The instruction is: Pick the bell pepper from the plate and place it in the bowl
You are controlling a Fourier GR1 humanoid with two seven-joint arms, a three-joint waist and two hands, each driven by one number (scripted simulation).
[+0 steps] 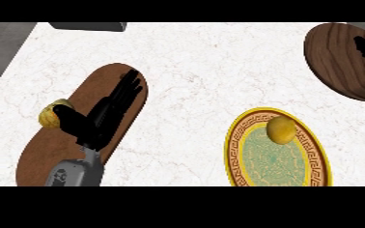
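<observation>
The left hand (107,111) lies over the brown plate (43,164), fingers straight, holding nothing; its thumb touches the yellow bell pepper (50,116) at that plate's left rim. I judge it should curl round the pepper before lifting, then carry it rightward from the plate to the yellow-rimmed bowl (235,145).

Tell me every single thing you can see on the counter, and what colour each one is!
counter: one, white marbled, fills most of the view
brown plate: one, long brown oval, at the left, under the left hand
yellow thing by brown plate: one, yellow-orange, at that plate's left edge, partly hidden by the hand's thumb
patterned plate: one, yellow rim with green middle, lower right
yellow bell pepper: one, on the patterned plate's upper part
wooden bowl: one, dark brown, upper right, cut off by the edge
grey object: one, top left edge, cannot tell what
left hand: one, black, fingers straight, over the brown plate
</observation>
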